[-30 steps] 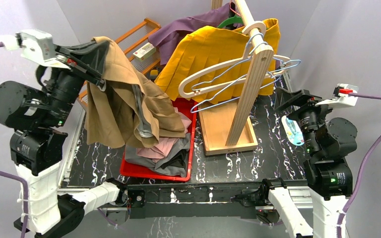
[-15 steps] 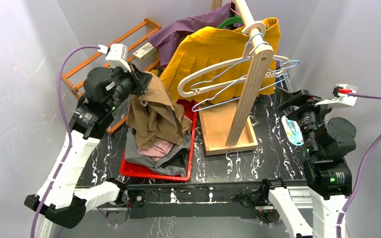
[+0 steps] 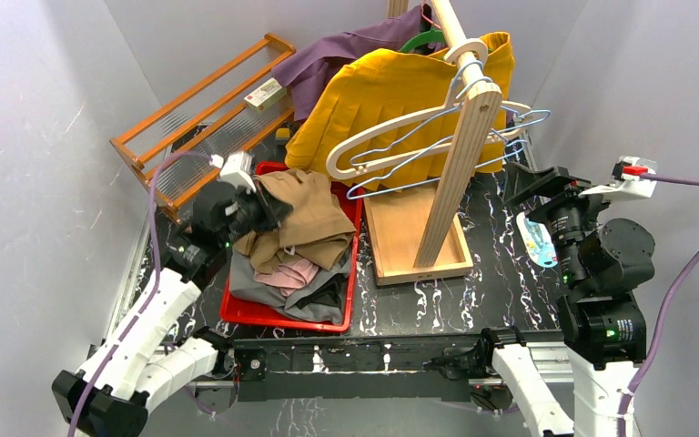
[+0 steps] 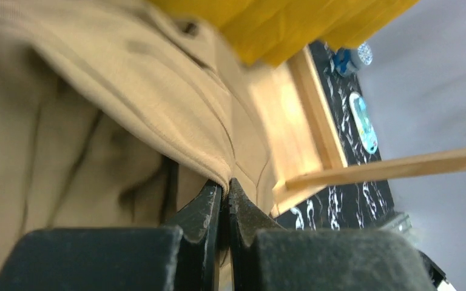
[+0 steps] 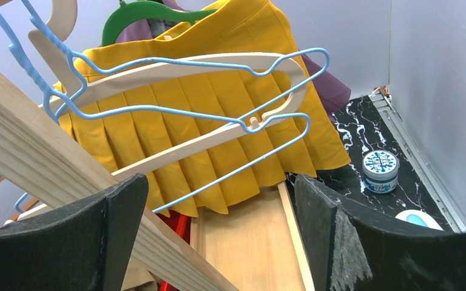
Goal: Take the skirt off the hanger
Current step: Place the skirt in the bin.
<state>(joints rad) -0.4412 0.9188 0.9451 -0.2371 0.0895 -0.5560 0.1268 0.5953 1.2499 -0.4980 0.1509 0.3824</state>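
A tan skirt (image 3: 305, 217) lies bunched on top of the clothes in the red tray (image 3: 278, 316). My left gripper (image 3: 264, 211) is down at the tray's left side and is shut on a fold of the tan skirt (image 4: 158, 97); the fingers (image 4: 201, 209) pinch the cloth edge. Empty white and blue hangers (image 3: 400, 150) hang on the wooden rack (image 3: 460, 155). A yellow pleated skirt (image 3: 391, 86) hangs behind them and shows in the right wrist view (image 5: 218, 139). My right gripper (image 3: 537, 187) is open and empty, right of the rack.
A wooden slatted shelf (image 3: 205, 109) stands at the back left. A purple garment (image 3: 337, 50) hangs behind the yellow skirt. The rack's wooden base (image 3: 414, 241) sits mid-table. A small round tin (image 5: 380, 171) and a white-blue object (image 3: 539, 241) lie at the right.
My left arm has swung down from high at the left, carrying the tan skirt into the red tray, where it now lies bunched. The right arm has not moved.
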